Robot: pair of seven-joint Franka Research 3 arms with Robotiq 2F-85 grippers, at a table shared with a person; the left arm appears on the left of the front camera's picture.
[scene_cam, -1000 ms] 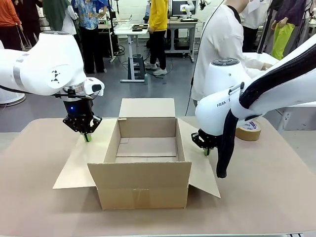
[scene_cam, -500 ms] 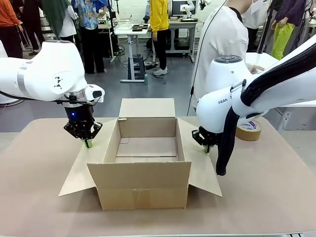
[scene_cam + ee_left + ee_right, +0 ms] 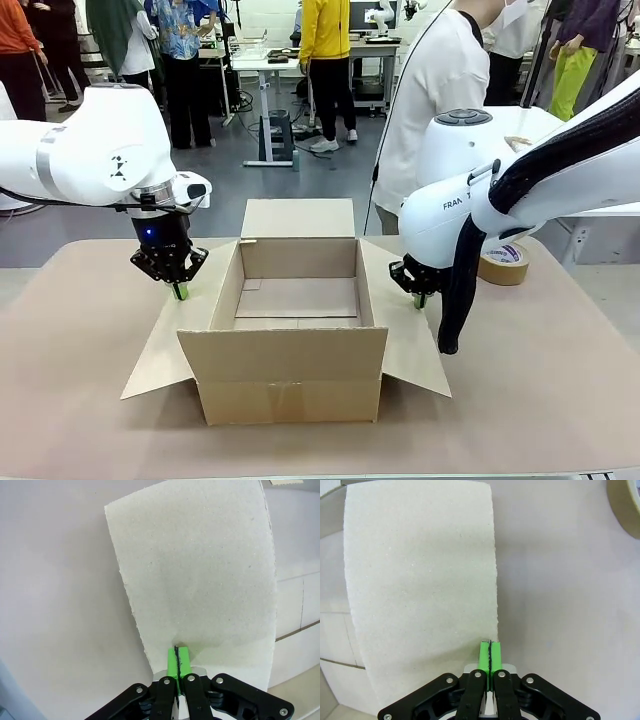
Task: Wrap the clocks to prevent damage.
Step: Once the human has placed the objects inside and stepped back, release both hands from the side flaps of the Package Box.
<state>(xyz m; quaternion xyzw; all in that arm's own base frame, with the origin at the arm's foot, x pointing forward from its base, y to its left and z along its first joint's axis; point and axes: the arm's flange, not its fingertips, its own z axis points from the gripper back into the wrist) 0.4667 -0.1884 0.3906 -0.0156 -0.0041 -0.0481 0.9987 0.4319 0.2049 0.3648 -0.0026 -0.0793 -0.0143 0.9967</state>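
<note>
An open cardboard box (image 3: 290,385) stands mid-table with nothing inside it. The clocks are out of view. My left gripper (image 3: 178,291) is shut, its green tips resting on the box's left flap (image 3: 165,345), which is splayed outward. In the left wrist view the shut left gripper (image 3: 177,652) touches that flap (image 3: 200,570) near its edge. My right gripper (image 3: 420,300) is also shut, over the right flap (image 3: 410,345). From the right wrist, the shut right gripper (image 3: 490,655) sits at the edge of that flap (image 3: 420,580).
A roll of brown tape (image 3: 503,263) lies on the table at the far right, also seen as the tape roll (image 3: 627,500) from the right wrist. A person in a white top (image 3: 440,90) stands beyond the table. Bare tabletop (image 3: 560,400) surrounds the box.
My left gripper has dipped lower onto the left flap, and the flap's outer corner has swung down and inward. The right gripper has shifted up slightly.
</note>
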